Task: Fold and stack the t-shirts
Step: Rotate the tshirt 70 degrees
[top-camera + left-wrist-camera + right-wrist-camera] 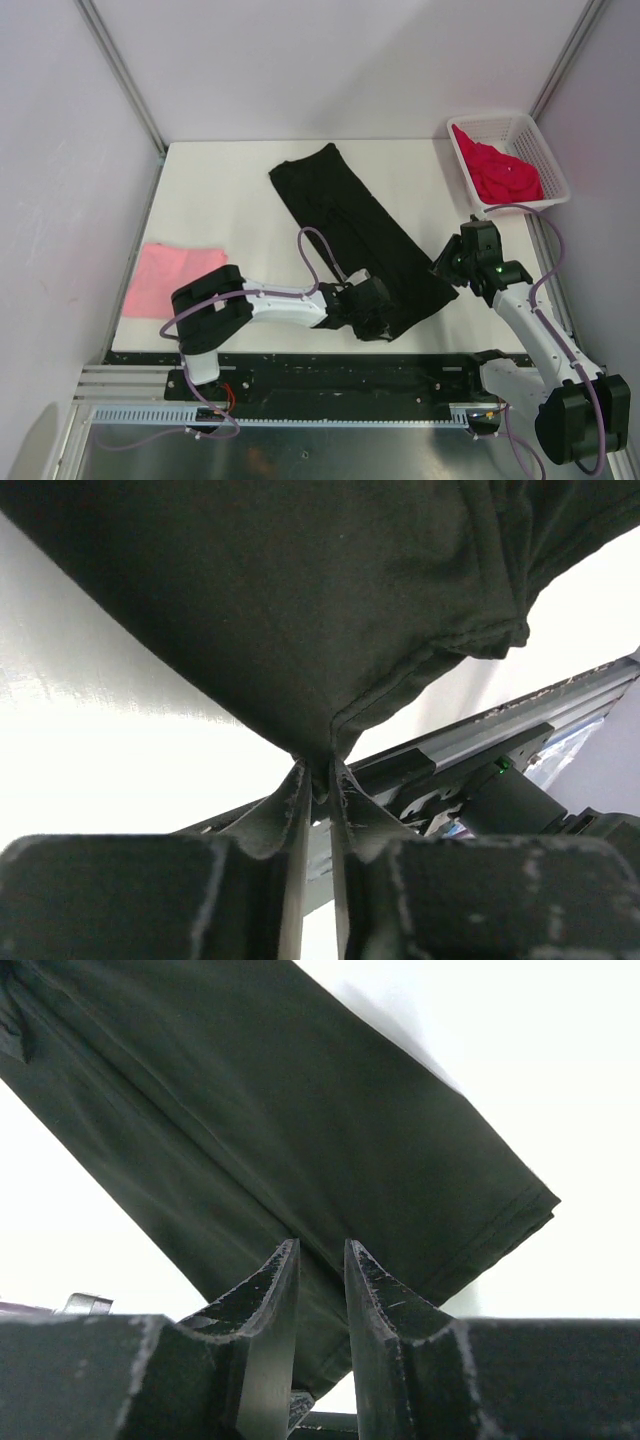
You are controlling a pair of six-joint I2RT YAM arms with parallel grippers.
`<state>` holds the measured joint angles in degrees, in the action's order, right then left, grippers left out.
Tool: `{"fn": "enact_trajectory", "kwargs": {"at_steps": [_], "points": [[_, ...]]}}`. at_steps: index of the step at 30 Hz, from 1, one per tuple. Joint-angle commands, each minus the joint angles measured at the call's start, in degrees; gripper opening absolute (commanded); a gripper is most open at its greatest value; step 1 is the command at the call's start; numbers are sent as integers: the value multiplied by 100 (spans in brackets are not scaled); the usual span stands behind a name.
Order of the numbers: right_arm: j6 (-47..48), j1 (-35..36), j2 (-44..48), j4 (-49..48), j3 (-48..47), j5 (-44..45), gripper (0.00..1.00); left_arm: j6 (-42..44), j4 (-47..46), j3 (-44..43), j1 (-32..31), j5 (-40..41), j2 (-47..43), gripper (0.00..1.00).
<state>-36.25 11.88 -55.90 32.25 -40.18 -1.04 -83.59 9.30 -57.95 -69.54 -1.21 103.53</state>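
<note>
The white table (230, 200) carries everything, and the basket (532, 135) at its far right corner serves as the marker. The black shirt (340, 210) is the largest piece. It is folded into a long narrow strip and lies slantwise, with its far end well left of the basket and its near end closer to the arm bases, a little left of the basket. Its long axis runs far-left to near-right. Both arms sit at the near end, so the next fold probably carries that end up along the strip. The pink shirt (172, 278) lies folded flat on the side of the table opposite the basket, well apart from the black one. The basket holds the red shirt (505, 172), crumpled and unfolded, and nothing else shows in it.

The left gripper (372, 318) is at the strip's near corner farther from the basket. Its fingers (292, 815) are pressed together on a tuck of black cloth that rises to a peak between them. The right gripper (447, 268) is at the near corner on the basket side. Its fingers (272, 1295) stand a narrow slit apart with black cloth showing below through the slit, and they do not pinch it.
</note>
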Motion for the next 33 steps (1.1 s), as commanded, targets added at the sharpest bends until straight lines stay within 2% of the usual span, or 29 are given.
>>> {"fn": "enact_trajectory", "kwargs": {"at_steps": [1,7,17,28,33], "points": [[-29,11,65,-129,19,-103,29,20,251,-223,-23,271,2,12],[-131,355,114,-108,138,-119,30,89,404,443,125,172,-553,5],[-796,1747,101,-138,428,607,30,612,827,1982,715,-156,-2159,5],[-1061,2470,-47,-27,471,875,30,1549,1573,2320,1563,-328,-3067,6],[-1086,2719,-141,46,518,935,30,1715,1583,2190,1518,-635,-2818,6]]}}
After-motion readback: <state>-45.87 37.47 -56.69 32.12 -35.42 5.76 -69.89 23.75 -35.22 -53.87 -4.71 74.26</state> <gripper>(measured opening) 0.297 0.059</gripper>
